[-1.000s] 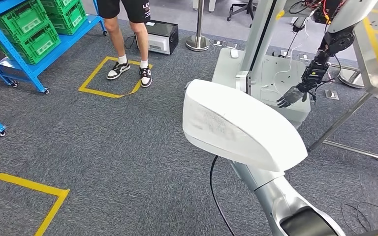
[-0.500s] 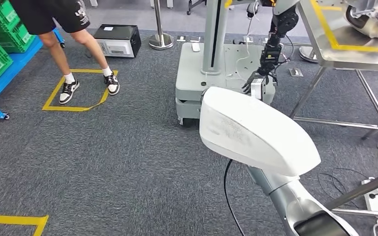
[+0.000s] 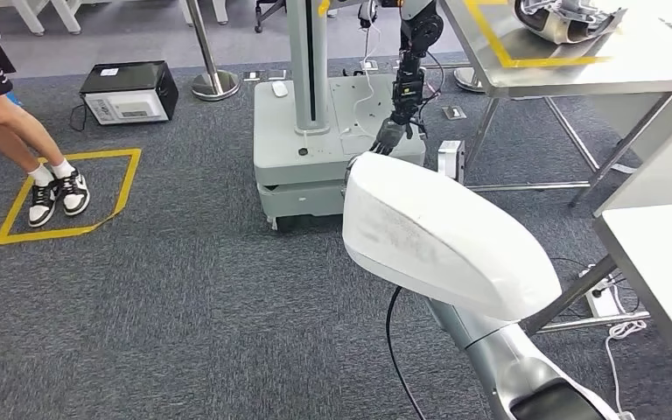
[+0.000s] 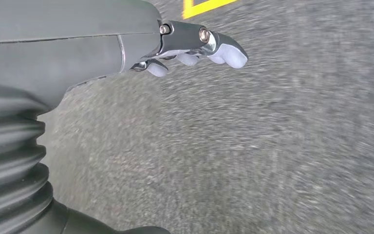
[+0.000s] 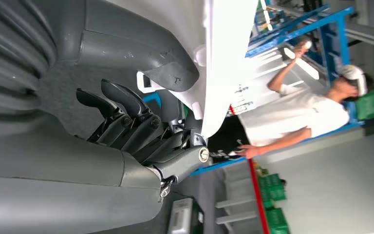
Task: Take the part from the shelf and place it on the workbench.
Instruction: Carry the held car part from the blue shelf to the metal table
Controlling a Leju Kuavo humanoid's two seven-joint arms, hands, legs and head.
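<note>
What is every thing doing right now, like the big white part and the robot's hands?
White part: held up off the floor by the right hand.
Right hand: gripping the white part's edge.
Left hand: holding nothing, fingers partly curled, above the carpet.
Workbench: has a silvery part on it.
Person: standing, one arm raised.

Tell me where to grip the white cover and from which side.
Grip the white cover by its thin rim, from the hollow inner side, as the right hand does: the outer face is broad, smooth and domed, likely offering no hold.
</note>
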